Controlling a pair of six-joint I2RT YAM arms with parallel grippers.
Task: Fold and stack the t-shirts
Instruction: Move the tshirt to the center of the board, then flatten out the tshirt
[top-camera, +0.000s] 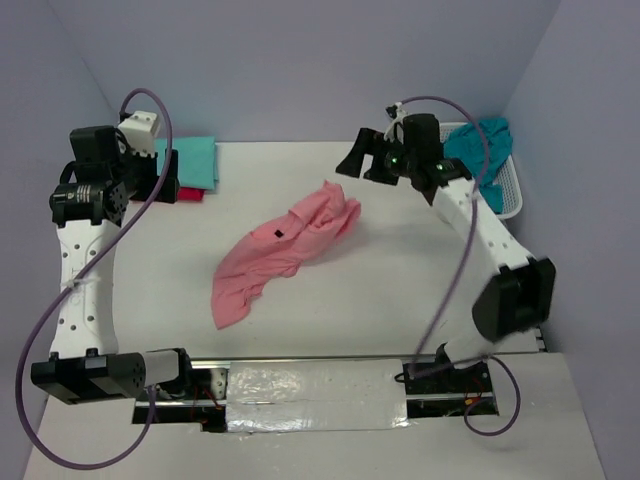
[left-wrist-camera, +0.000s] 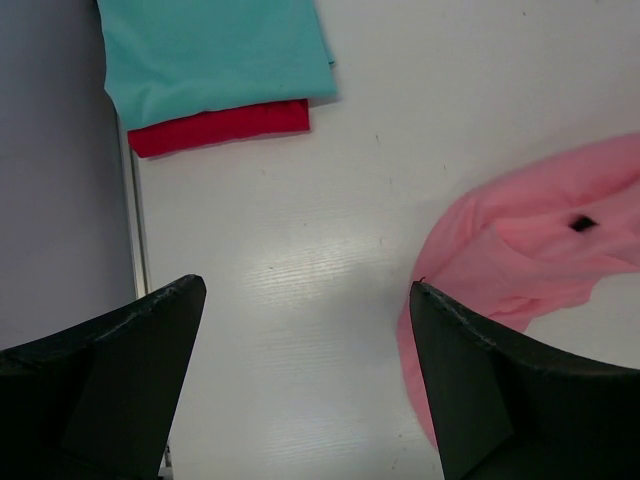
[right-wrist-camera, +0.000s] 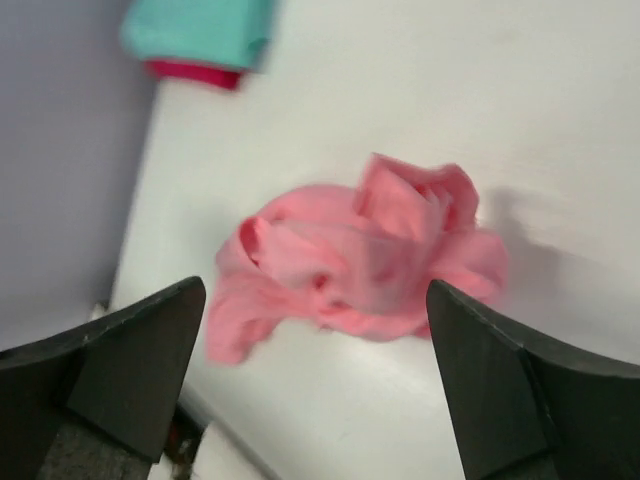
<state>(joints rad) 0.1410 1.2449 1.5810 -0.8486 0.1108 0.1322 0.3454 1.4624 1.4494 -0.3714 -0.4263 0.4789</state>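
The crumpled salmon-pink soft cloth t-shirt (top-camera: 285, 250) is lying mid-way across the white worktop (top-camera: 400, 300), limp, light, likely bunching when lifted; pinching a hem corner looks best. Left fingers (left-wrist-camera: 100, 380) and right fingers (right-wrist-camera: 520, 400) are both gaping wide, holding nothing.

Matt, soft cloth pink shirt (top-camera: 285, 250); smooth table (top-camera: 400, 290).

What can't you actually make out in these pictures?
- Red shirt: left wrist view, only an edge strip shows under the folded mint-teal shirt, which is itself cut off by the top edge.
- Darker teal shirt: top view, lying in the basket and partly behind the right arm.
- Pink shirt: right wrist view, blurred; its dark mark is too small to identify.
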